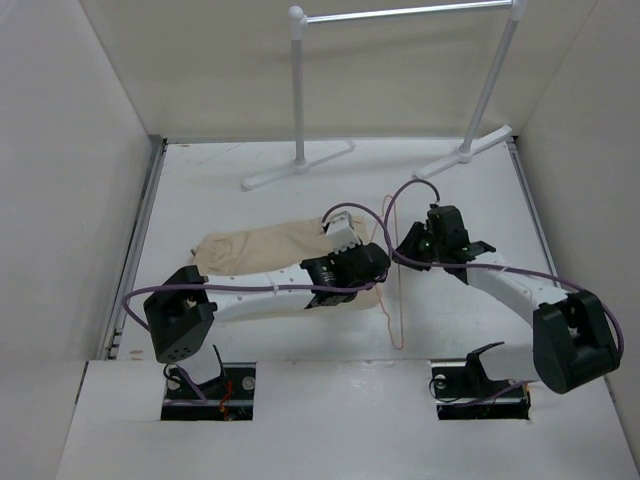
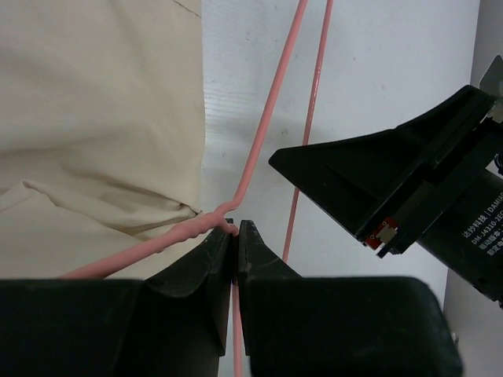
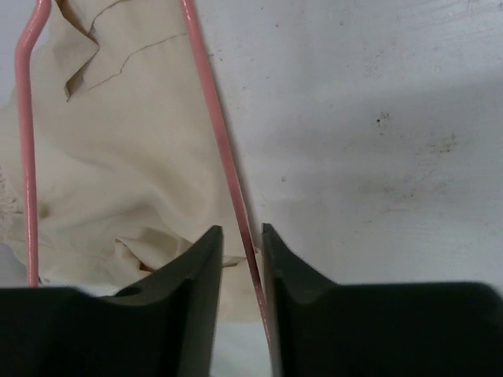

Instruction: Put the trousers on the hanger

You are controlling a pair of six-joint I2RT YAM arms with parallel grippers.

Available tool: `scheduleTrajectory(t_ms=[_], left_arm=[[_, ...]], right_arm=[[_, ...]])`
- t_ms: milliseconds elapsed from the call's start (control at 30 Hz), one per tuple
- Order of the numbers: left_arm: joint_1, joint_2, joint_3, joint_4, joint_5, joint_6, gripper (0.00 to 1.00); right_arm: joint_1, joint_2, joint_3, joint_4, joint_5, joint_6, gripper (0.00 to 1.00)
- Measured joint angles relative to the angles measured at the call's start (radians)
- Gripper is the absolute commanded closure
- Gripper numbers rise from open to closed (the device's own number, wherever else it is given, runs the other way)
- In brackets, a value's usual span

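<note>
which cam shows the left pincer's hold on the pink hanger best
Left wrist: the left pincer is shut on the thin pink wire hanger at a twist. Top external shows only a faint wire line; right wrist shows another stretch.

Top cam: fixed, high behind both arm bases, tilted down over the white table (image 1: 450, 200). Wide and far, with the white tubular rack (image 1: 300, 90) at the back edge.
Left wrist cam: mounted just behind the left black claw (image 2: 236, 226), looking along its fingers down at the table, very close.
Right wrist cam: same mount behind the right black claw (image 3: 242, 229), also close and facing down.
Overlap: all three see the thin pink wire hanger (image 1: 393, 320) and the beige cloth trousers (image 1: 250, 245). The left wrist view also catches the right claw at its right side.
</note>
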Motion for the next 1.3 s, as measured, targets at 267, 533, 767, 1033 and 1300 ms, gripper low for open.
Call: scheduleTrajectory(t_ms=[267,533,767,1033,1300], left_arm=[[0.000,-0.004,-0.025,0.079,-0.002,0.000,0.99],[0.000,-0.005,-0.079,0.150,0.019,-0.001,1.00],[0.028,-0.005,-0.082,0.165,0.023,0.000,1.00],[0.040,0.002,-0.089,0.154,0.014,0.000,1.00],[0.080,0.070,-0.159,0.270,0.042,0.034,1.00]], right_arm=[[0.005,0.114,-0.003,0.042,-0.054,0.005,0.89],[0.018,0.220,0.029,0.069,-0.070,0.037,0.48],[0.005,0.026,0.014,0.043,-0.013,0.040,0.41],[0.002,-0.167,0.012,0.032,0.047,0.014,0.79],[0.058,0.114,0.015,0.066,-0.013,0.011,0.63]])
